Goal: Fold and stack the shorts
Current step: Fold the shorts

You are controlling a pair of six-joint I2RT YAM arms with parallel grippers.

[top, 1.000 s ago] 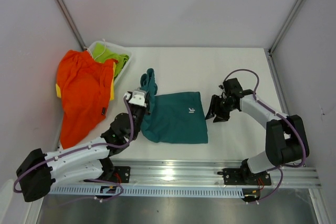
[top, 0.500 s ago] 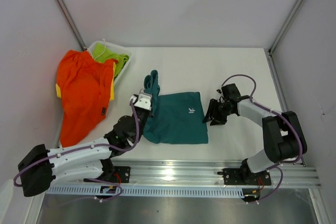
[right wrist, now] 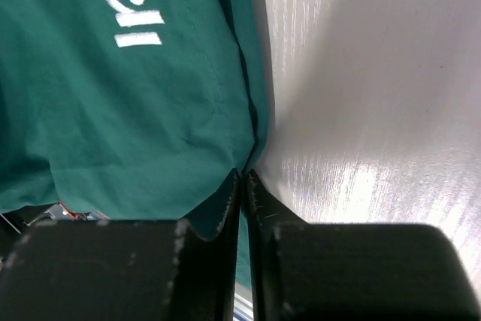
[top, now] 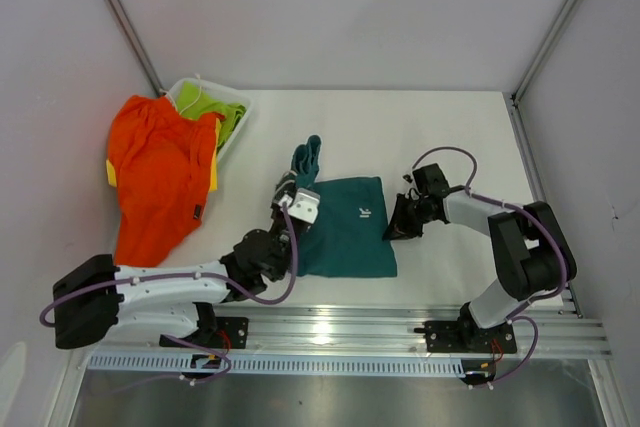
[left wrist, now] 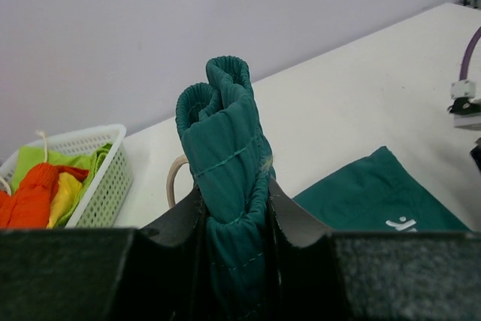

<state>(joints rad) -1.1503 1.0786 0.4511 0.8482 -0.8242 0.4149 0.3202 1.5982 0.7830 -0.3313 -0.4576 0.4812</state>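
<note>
At the far left the orange shorts (top: 155, 182) lie in a loose, crumpled heap on the surface (top: 450, 137), their upper end draped over the near corner of the white basket (left wrist: 109, 178). A sliver of yellow shorts (top: 213, 172) shows along the orange pair's right edge. The lime-green shorts (top: 205, 102) are bunched inside the basket.

Next comes my left pincer (left wrist: 233, 208), raised over the left end of the teal shorts (top: 345, 232). It pinches a gathered bunch of that cloth, which stands up out of the fingers as a ribbed, rolled column. A loop of pale drawstring (left wrist: 174, 178) shows just beside the bunch on its left. The lifted cloth runs down to the rest of the teal shorts, which lie spread flat on the surface between my two arms, near the front edge, with a small white logo (right wrist: 135, 24) facing up.

At the right edge of the teal shorts is my right pincer (right wrist: 242, 193), low on the surface. Its fingers are pressed almost together, with a thin strip of the teal edge caught between them. Bare surface lies just to its right.
</note>
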